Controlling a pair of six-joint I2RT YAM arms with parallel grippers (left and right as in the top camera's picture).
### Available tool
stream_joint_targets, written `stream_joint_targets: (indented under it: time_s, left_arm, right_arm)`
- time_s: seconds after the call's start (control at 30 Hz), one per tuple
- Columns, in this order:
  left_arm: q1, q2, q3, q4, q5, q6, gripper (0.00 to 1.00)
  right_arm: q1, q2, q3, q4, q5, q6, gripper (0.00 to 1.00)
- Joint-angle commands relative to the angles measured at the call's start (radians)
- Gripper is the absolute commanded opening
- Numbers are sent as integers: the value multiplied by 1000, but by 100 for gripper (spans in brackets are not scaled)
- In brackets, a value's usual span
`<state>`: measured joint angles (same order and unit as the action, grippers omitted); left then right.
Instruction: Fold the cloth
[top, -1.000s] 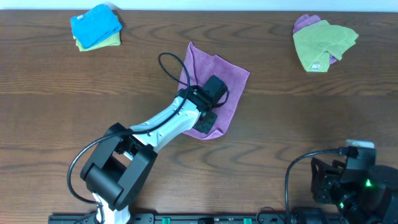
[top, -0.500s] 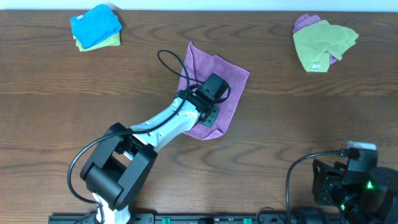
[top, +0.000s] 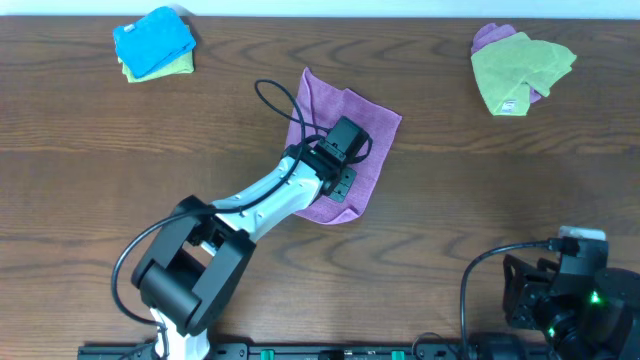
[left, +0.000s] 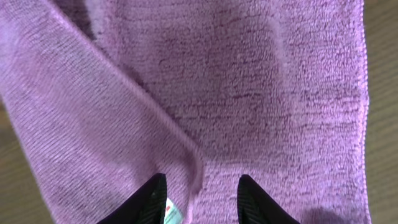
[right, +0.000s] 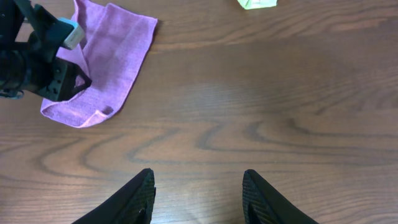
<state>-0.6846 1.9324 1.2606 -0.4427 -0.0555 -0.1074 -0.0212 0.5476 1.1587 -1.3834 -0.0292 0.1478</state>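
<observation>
The purple cloth (top: 350, 125) lies folded in the middle of the table, its long side running from far right to near left. My left gripper (top: 343, 183) hovers low over its near half, fingers open. In the left wrist view the cloth (left: 261, 93) fills the frame, a folded edge runs diagonally to between the open fingers (left: 202, 199), and a small white tag (left: 175, 211) shows by the left finger. My right gripper (right: 199, 199) is open and empty over bare wood at the near right; from there the cloth (right: 118, 43) and left arm show at top left.
A blue cloth on a lime-green one (top: 154, 42) lies at the far left. A lime-green cloth over a purple one (top: 520, 66) lies at the far right. A black cable loops over the left arm. The right arm base (top: 560, 295) sits at the near right.
The left gripper has moved slightly toward the cloth's far end. The cloth and the right arm have not visibly moved.
</observation>
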Motion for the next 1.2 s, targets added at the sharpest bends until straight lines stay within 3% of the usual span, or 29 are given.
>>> stream_joint_targets:
  time_s: [0.0, 0.27, 0.3, 0.33, 0.43, 0.53, 0.67, 0.83, 0.97, 1.17]
  left_arm:
    - [3, 47, -2, 3, 0, 11, 38]
    - [3, 52, -2, 10, -48, 18, 18]
    - [3, 52, -2, 10, -64, 19, 8]
    - [4, 52, -2, 10, -87, 26, 6]
    - [5, 51, -2, 7, -156, 56, 6]
    - [10, 47, -1, -22, -322, 54, 6]
    - [37, 15, 0, -90, -476, 2, 6]
    - [126, -35, 0, -243, -454, -213, 6]
    - [213, -36, -3, -334, -299, -347, 6]
    - [261, -36, -3, -343, -183, -391, 6]
  right_arm:
    - [-6, -6, 15, 2, 6, -14, 46]
    - [-6, -6, 15, 2, 6, -14, 44]
    - [-6, -6, 15, 2, 6, -14, 44]
    - [-6, -6, 15, 3, 6, -14, 43]
    - [-6, -6, 15, 3, 6, -14, 43]
    - [-6, -6, 15, 3, 6, -14, 43]
    - [-6, -6, 15, 6, 8, -15, 42]
    - [-6, -6, 15, 13, 32, -15, 42]
    - [-6, -6, 15, 37, 32, -15, 45]
    - [-5, 6, -12, 46, -21, -15, 47]
